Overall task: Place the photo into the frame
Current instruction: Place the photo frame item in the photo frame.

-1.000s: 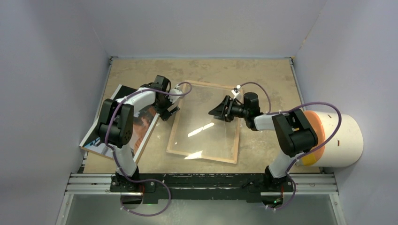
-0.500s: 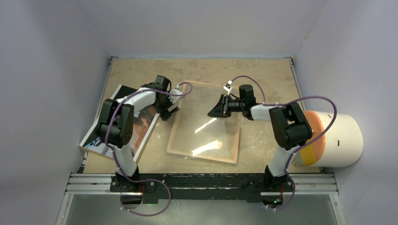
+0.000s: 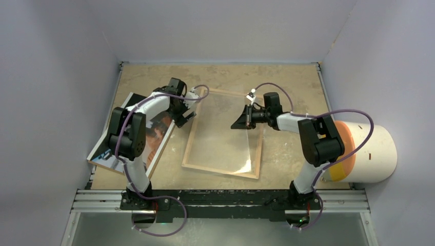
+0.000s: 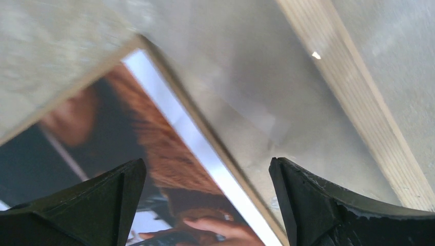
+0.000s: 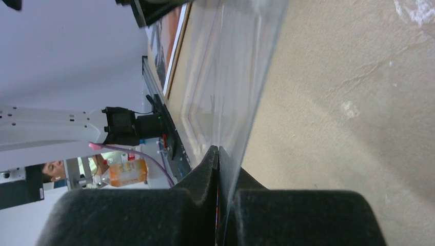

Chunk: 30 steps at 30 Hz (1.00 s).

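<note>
The photo (image 3: 156,134) lies flat on the table (image 3: 287,82) at 9 o'clock of the frame (image 3: 220,170). It is near the frame's left rail without touching it, and the left arm reaches across it. The frame lies at the table's centre, wood-coloured face up.

The left gripper (image 4: 206,161) hangs over the photo's white-bordered edge nearest the frame. Its jaws are spread wide and hold nothing. The right gripper (image 5: 219,154), at 3 o'clock of the frame, has its jaws pressed together on the edge of the clear sheet (image 5: 225,77), which is tilted up off the frame.

Handling, as judged: the photo is a thin glossy print, so it is probably light, flexible, slippery and easily creased. The recommended hold is a pinch on the white border of the long edge facing the frame, away from the corners. The photo is likely to stay flat when lifted.
</note>
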Available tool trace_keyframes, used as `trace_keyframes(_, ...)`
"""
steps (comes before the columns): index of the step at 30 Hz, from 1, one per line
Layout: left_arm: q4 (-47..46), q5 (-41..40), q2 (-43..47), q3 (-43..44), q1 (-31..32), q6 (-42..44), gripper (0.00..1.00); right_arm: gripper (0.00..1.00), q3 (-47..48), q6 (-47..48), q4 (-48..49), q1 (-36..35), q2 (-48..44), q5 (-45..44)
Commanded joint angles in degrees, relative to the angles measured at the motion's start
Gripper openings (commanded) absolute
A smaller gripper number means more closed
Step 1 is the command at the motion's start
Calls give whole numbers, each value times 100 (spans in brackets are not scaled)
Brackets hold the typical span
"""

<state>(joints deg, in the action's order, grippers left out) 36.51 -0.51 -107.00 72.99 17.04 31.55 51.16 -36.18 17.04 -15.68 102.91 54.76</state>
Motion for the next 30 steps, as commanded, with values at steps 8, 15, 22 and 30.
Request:
trace_keyframes(8, 193, 482, -161, 1754, -1039, -779, 100, 0, -379, -86, -444, 160, -765, -818)
trace_keyframes(15, 74, 599, -213, 1473, -1066, -727, 100, 0, -466, -465, -536, 241, -991, -1251)
trace_keyframes(22, 128, 1178, -415, 1249, -965, -823, 100, 0, -935, -1279, 258, 573, -782, -996)
trace_keyframes(30, 34, 1127, -485, 1061, -572, -826, 99, 0, -1121, -1570, 1069, 575, -549, -765)
